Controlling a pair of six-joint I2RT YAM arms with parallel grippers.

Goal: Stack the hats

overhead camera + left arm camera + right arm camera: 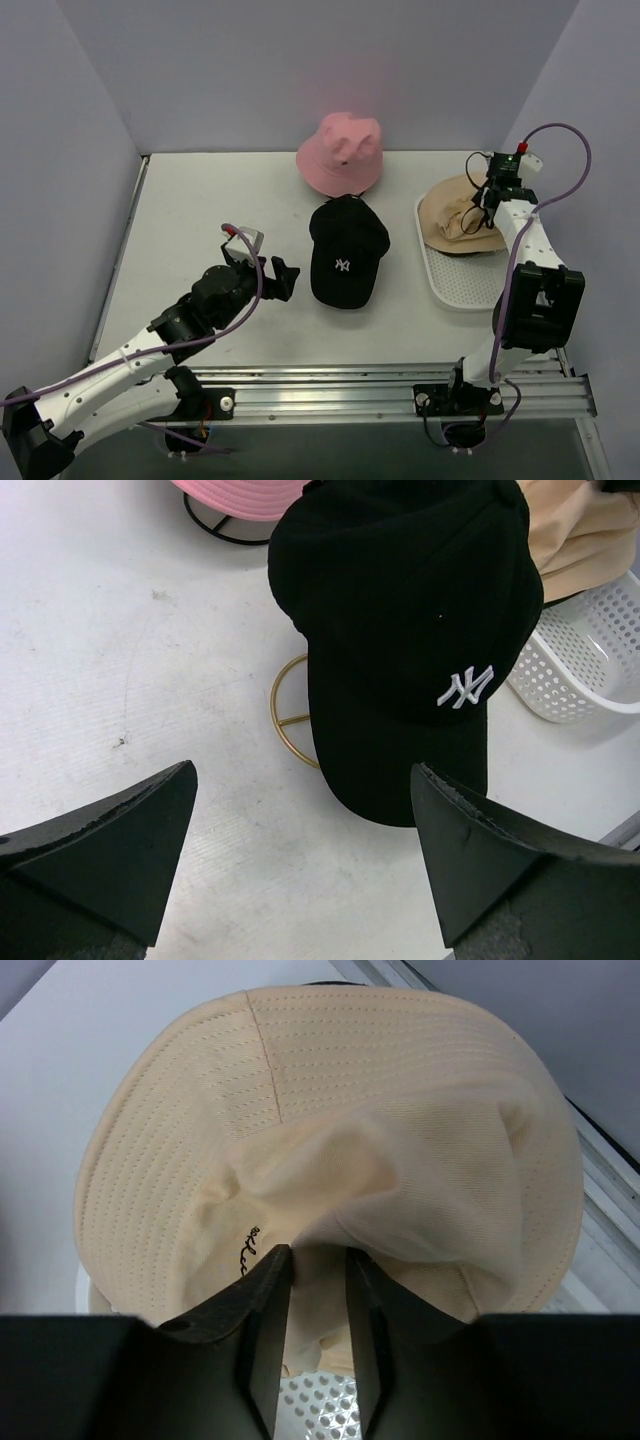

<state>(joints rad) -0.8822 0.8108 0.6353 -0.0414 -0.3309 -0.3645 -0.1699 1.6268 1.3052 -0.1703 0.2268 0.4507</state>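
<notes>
As arm [527, 243] extends, right gripper [315, 1265] pinches tan hat [400, 1110]

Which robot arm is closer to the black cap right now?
Left. The left tool sits just left of the cap, apart from it; the right tool is farther off, pinching the tan hat over the tray.

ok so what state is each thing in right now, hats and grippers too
pink bucket hat: sits on a black wire stand, not held
black baseball cap: sits on a gold wire stand, not held
tan bucket hat: crumpled, lying on the white tray, fabric pinched by the right gripper
left gripper: open, empty, facing the black baseball cap
right gripper: shut on the tan bucket hat
</notes>
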